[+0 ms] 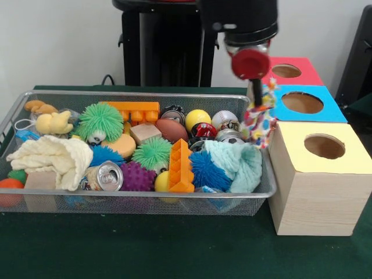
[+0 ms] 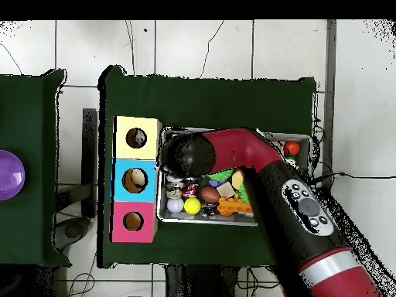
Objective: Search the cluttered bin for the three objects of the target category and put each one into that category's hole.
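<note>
My gripper [image 1: 256, 99] hangs over the right end of the wire mesh bin [image 1: 116, 93], shut on the top of a white snack packet [image 1: 259, 123] with red, blue, green and yellow patches. The packet dangles above the bin's right rim, just left of the pale wooden box with the yellow-surrounded hole [image 1: 324, 146]. In the overhead view the arm's black wrist [image 2: 188, 155] covers the gripper and packet, beside the yellow hole [image 2: 137, 138]. No other snack packet shows clearly among the clutter.
The bin holds green [image 1: 101, 121] and blue [image 1: 206, 170] spiky balls, a silver can [image 1: 108, 175], an orange brick [image 1: 181, 167], a cream cloth [image 1: 55, 158] and a mint cloth [image 1: 238, 164]. The blue-surrounded hole [image 1: 302, 103] and red-surrounded hole [image 1: 286, 71] lie behind the yellow one.
</note>
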Tool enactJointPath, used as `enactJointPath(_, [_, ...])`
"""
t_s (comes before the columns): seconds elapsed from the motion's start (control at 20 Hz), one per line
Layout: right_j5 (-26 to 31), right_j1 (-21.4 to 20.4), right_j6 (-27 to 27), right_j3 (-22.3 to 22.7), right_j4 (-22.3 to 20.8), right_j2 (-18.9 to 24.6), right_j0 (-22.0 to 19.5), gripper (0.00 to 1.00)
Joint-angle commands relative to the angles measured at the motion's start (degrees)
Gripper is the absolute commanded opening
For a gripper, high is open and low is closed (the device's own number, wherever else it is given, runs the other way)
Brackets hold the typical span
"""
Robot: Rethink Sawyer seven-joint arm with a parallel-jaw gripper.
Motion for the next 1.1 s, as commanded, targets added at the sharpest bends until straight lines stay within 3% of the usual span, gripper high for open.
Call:
enactJointPath(0.05, [0.26, -3.19, 20.3, -0.63, 5.01, -5.59, 2.54, 0.0])
enactJointPath(0.65, [-6.92, -0.12, 19.82, -3.78, 4.95, -8.78, 5.18, 0.0])
enactJointPath(0.85, [-10.17, -0.51, 18.98, -3.23, 5.68, -8.11, 4.74, 0.0])
enactJointPath(1.1, [-7.83, -1.46, 21.0, -5.67, 9.0, -9.05, 7.46, 0.0])
